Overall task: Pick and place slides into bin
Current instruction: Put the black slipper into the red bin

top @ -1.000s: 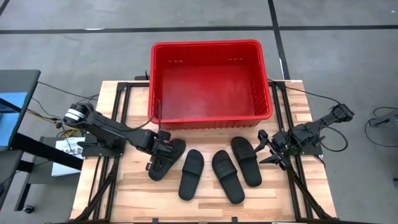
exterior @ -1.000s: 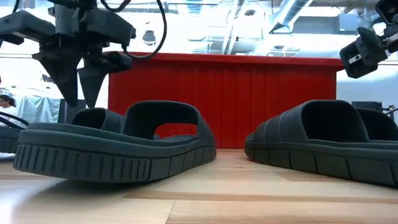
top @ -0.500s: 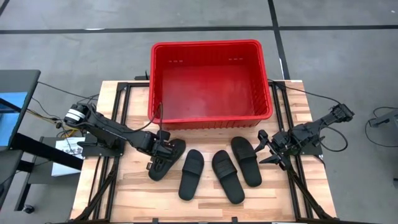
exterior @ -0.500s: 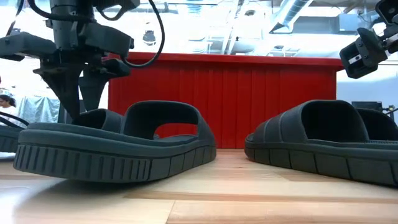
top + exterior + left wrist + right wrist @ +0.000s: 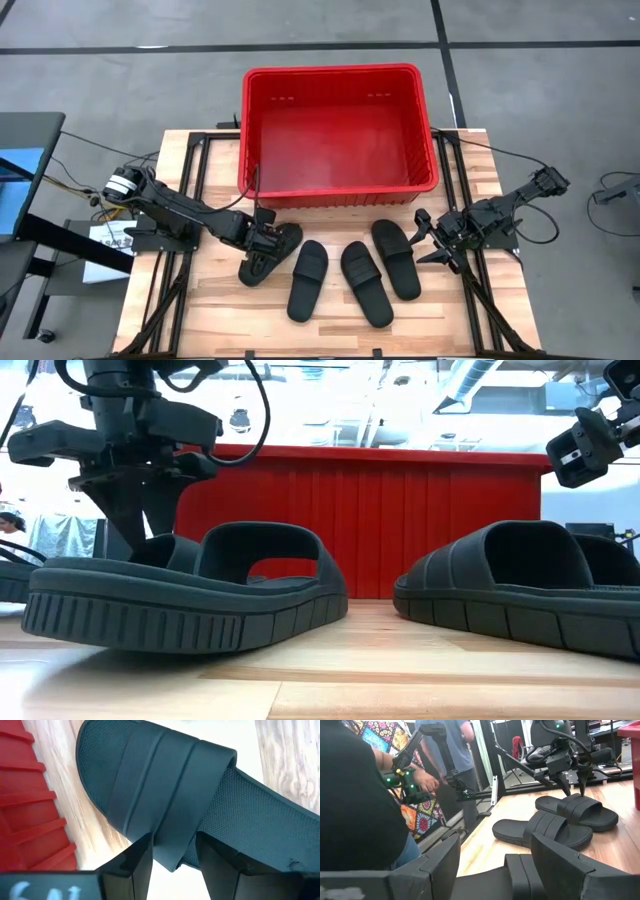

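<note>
Four slides are lying just in front of the bin (image 5: 340, 130), none inside. Left gripper (image 5: 172, 855) is straddling the strap of the leftmost slide (image 5: 268, 254), fingers spread, unclosed. Risk: a shallow edge pinch slipping on lift. Right gripper (image 5: 428, 238) is waiting open beside the rightmost slide (image 5: 397, 258).

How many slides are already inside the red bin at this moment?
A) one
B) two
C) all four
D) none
D: the bin shows only its bare red floor, while all four slides lie on the table in front of it; the left gripper is down over the leftmost slide, its open fingers straddling the strap.
</note>
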